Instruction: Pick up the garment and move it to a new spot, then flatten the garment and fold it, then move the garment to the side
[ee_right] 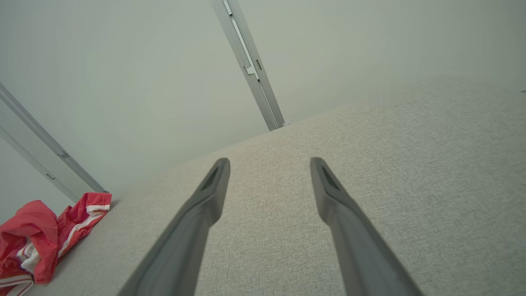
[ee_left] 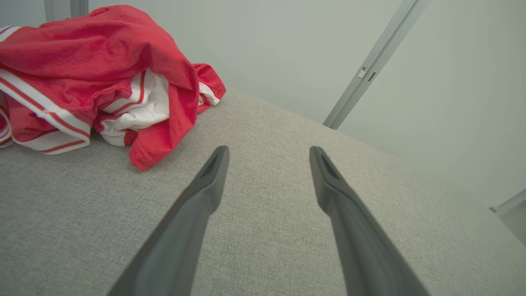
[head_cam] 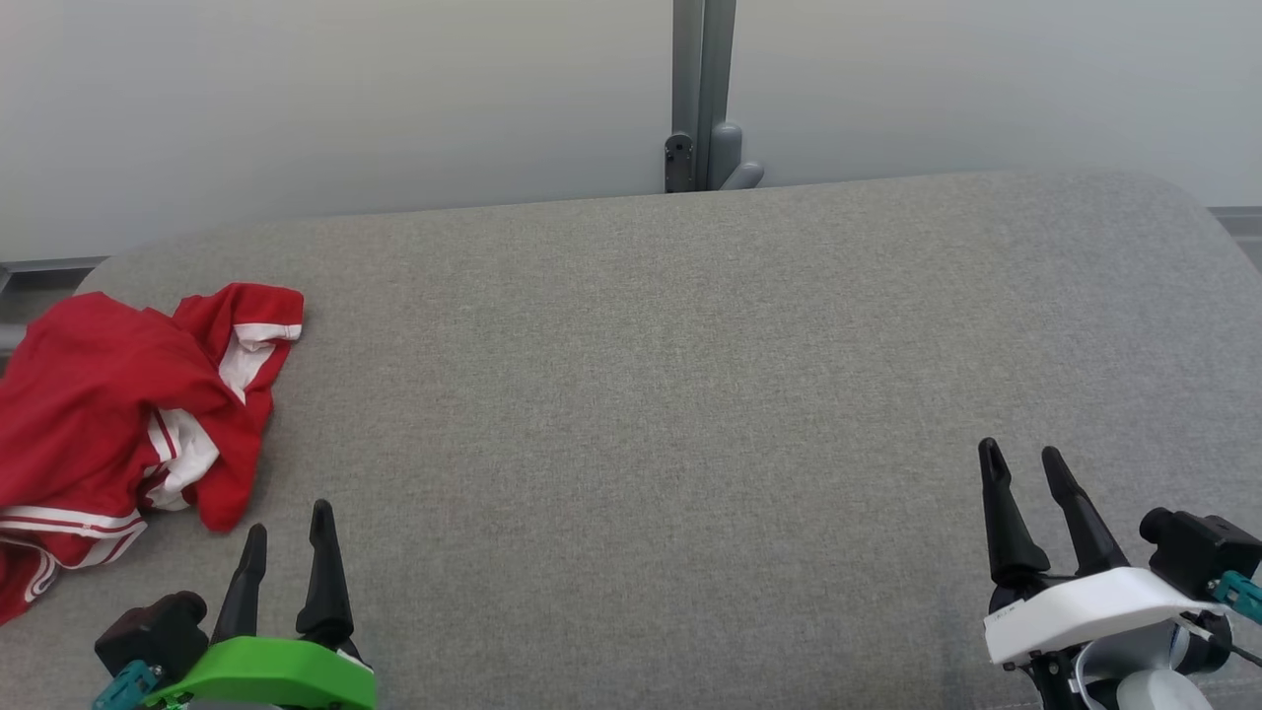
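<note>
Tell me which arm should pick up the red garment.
Left. The open left gripper sits close beside the crumpled red garment; the right gripper, also open, is far across the grey surface.

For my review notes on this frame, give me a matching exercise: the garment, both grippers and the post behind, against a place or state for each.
1 garment
2 left gripper
3 right gripper
4 metal post

A open, lower right, far from the garment
B upright behind the grey surface's far edge
C crumpled, red and white, far left
D open, empty, beside the garment

Pairs: 1-C, 2-D, 3-A, 4-B
</note>
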Tool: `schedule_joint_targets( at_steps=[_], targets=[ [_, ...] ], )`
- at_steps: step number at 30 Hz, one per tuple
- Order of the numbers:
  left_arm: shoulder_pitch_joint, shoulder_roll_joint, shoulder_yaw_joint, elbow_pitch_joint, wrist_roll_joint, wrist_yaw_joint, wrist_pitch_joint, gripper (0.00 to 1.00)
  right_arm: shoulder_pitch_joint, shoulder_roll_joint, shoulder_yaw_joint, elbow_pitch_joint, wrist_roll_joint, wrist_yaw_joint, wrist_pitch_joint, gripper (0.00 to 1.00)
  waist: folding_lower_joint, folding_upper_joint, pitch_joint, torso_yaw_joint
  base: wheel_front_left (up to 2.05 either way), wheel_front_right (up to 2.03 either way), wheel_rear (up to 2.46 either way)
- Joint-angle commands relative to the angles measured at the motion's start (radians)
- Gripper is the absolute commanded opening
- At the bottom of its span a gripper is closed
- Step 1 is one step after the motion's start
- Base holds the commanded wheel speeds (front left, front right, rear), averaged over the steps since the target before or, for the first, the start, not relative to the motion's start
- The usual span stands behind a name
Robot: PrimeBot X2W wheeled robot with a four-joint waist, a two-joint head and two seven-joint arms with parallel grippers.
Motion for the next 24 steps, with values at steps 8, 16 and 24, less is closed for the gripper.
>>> schedule_joint_targets(
  at_steps=[8, 16, 24],
  targets=[
    [0.006, 0.021, -0.010, 0.020, 0.103, -0.015, -0.026, 1.00, -0.004, -0.012, -0.003, -0.013, -0.095, 0.000, -0.027, 1.00, 0.0000, 0.0074, 0.000, 0.002, 0.00, 0.00, 0.00],
    [0.016, 0.028, -0.009, 0.029, 0.178, -0.017, -0.043, 1.00, 0.008, -0.013, -0.007, -0.003, -0.167, 0.001, -0.047, 1.00, 0.0000, 0.0081, -0.003, 0.006, 0.00, 0.00, 0.00],
    [0.018, 0.029, -0.003, 0.021, 0.247, -0.016, -0.061, 1.00, 0.009, -0.008, -0.012, -0.011, -0.236, 0.000, -0.065, 1.00, 0.0000, 0.0089, -0.001, 0.009, 0.00, 0.00, 0.00]
  ],
)
